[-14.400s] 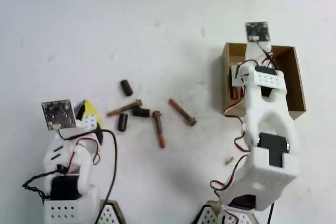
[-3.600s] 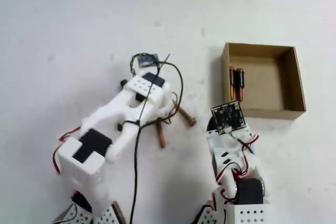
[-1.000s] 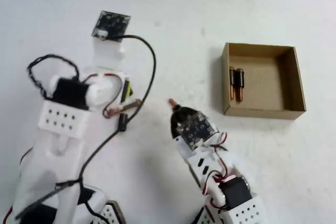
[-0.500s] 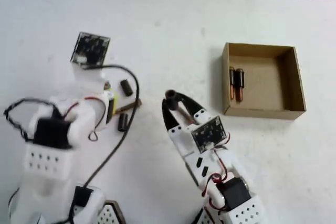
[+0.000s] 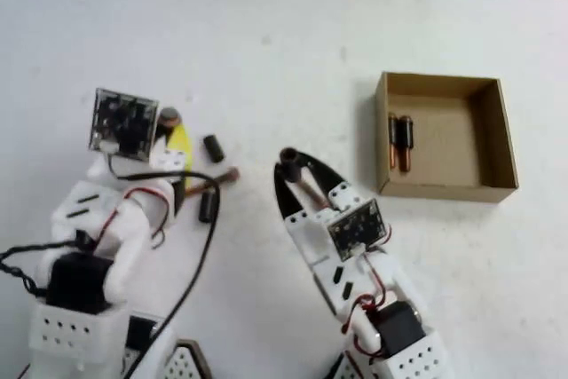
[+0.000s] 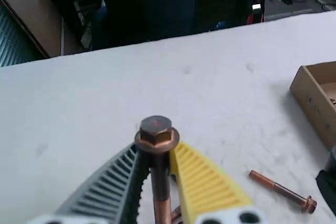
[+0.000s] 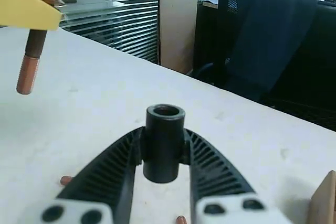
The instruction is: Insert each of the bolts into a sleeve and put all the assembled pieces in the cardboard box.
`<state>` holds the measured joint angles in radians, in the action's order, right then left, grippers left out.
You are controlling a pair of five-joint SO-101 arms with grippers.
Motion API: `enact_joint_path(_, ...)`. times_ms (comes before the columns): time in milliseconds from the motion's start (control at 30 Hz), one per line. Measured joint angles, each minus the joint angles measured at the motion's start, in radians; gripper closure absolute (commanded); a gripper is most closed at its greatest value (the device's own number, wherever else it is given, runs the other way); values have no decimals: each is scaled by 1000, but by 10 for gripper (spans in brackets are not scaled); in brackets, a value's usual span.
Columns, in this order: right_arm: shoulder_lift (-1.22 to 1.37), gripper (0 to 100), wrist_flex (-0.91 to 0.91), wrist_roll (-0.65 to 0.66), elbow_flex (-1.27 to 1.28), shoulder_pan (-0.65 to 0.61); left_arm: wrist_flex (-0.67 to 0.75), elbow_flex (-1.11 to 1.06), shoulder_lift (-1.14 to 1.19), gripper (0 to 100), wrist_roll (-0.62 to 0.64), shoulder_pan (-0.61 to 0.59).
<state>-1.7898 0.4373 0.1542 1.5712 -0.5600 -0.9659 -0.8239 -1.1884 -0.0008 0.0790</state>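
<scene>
My left gripper is shut on a copper bolt, held head up between its grey and yellow fingers; from above it is at the table's left. My right gripper is shut on an upright black sleeve near the table's middle, to the right of the left gripper. Between the two arms lie two loose black sleeves and a bolt. Another bolt lies under the right gripper's fingers. The cardboard box at the right holds bolt-and-sleeve pieces.
The white table has free room at the back and in front of the box. The box's corner shows in the left wrist view beyond a loose bolt. The right wrist view catches the left gripper's held bolt farther off.
The left arm has drawn back to the left with the bolt in its gripper. The right gripper closed on the sleeve, raised it, and has kept nearly still over the last half second.
</scene>
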Motion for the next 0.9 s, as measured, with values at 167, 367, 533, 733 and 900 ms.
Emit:
enact_joint_path(167,0,981,-5,0,2,0,84,0,-35,976,0,35)
enact_joint_path(367,0,981,-60,-6,2,-6,227,0,-71,976,0,155)
enact_joint_path(533,0,981,-60,-31,2,-6,301,0,-98,976,32,247)
enact_joint_path(733,0,981,-60,-94,6,-6,313,-6,-106,976,221,285)
enact_joint_path(900,0,981,-60,-98,8,-6,377,-66,-106,976,285,345)
